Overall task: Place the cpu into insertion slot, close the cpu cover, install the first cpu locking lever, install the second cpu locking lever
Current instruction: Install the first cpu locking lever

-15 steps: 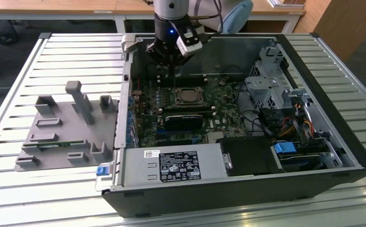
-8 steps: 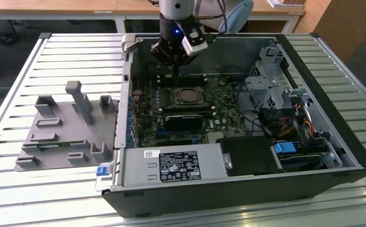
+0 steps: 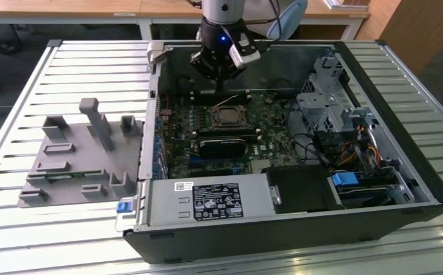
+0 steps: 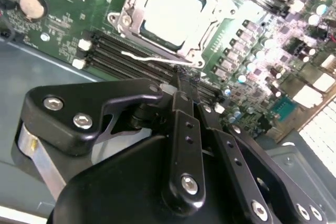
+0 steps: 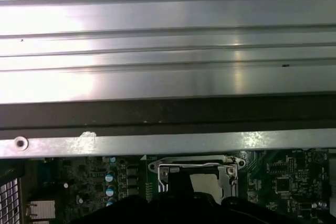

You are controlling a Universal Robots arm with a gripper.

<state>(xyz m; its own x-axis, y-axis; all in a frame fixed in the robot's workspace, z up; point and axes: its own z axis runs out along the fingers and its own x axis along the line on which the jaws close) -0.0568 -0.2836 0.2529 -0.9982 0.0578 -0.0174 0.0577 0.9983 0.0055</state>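
gripper [image 4: 179, 85] body sat closest in the second wrist view, claw pinched narrow, nothing visibly between the tips; tips hung just over the memory slots [image 4: 131, 61], beside the socket's edge toward the case's far wall; cpu [image 4: 170, 9] lay flat in the insertion slot [image 3: 228, 117], mid-board, toward the case's far wall in the exterior view; cpu cover [image 4: 132, 9] looked down over it, frame around the chip top; thin wire lever [image 4: 144, 57] lay along the socket edge, apparently not latched; so my read was the lever step was in hand, chip and cover done; that step would call for a fine catch on a springy wire, with little clearance to the slots and capacitors [image 4: 247, 30]; motherboard [image 4: 58, 30] sat in the open pc case [image 3: 283, 235] with the grey power supply [image 3: 210, 201] at the case's near edge; case stood on a slatted metal bench [image 3: 84, 69]; grey fixture tray [image 3: 68, 166] toward the bench's edge on the exterior view's left; wooden desks [image 3: 68, 8] beyond the far edge.
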